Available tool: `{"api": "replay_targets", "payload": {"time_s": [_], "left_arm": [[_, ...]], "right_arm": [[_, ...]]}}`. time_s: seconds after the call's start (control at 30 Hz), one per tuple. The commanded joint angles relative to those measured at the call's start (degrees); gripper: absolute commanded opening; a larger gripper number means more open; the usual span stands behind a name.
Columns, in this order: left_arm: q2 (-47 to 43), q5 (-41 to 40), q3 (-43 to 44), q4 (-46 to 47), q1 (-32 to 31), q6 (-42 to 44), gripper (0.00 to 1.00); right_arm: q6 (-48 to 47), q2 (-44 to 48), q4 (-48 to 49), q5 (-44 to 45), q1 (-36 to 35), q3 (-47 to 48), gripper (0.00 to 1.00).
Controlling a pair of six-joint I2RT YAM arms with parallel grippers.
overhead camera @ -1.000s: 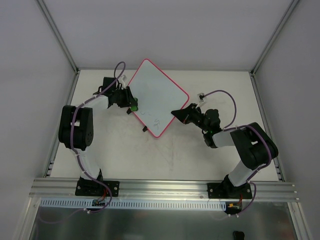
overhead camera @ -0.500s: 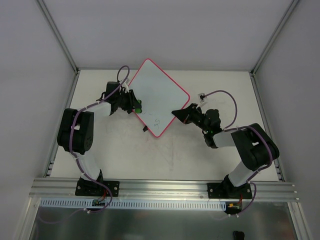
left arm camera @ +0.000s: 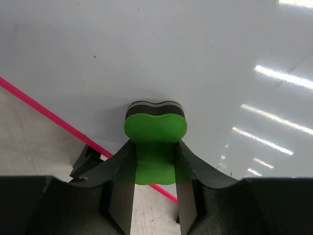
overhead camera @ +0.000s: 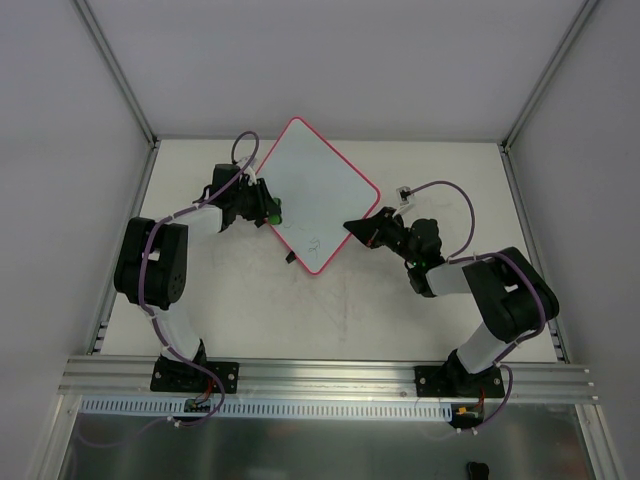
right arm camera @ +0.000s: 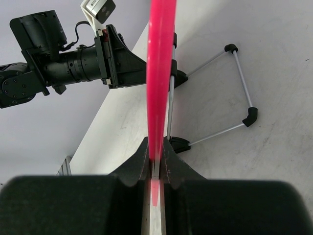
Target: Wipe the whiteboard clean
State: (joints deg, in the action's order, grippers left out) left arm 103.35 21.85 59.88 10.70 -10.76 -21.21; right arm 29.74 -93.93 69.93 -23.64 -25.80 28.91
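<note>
Right wrist shows the right gripper (right arm camera: 155, 152) pinching the whiteboard (right arm camera: 160, 73) edge-on, its face hidden; left gripper (left arm camera: 154, 148) clamps the eraser (left arm camera: 155, 129).

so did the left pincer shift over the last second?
Yes. Top view: the left pincer, gripping the green eraser, slid slightly right, away from the table's left rail and further onto the whiteboard.

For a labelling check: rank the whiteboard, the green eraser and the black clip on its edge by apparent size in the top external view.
1. whiteboard, by far the largest.
2-3. green eraser and black clip: both tiny specks, too alike to rank.
</note>
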Motion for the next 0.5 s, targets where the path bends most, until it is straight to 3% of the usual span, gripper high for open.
{"api": "replay_targets", "payload": {"time_s": [0.0,0.23,0.47], "left_arm": [[1.3,-7.2,0.4,3.1,0.4,1.8,0.0],[1.2,-8.7,2.0,3.7,0.5,4.5,0.0],[-1.1,-4.1,-4.5,10.5,-0.6,1.0,0.0]], "right_arm": [[-1.7,4.0,17.8,-5.1,-1.1,0.1,0.0],[-1.8,4.1,17.8,-5.1,-1.1,0.0,0.0],[-1.6,3.6,17.8,-5.2,-1.1,0.4,0.0]]}}
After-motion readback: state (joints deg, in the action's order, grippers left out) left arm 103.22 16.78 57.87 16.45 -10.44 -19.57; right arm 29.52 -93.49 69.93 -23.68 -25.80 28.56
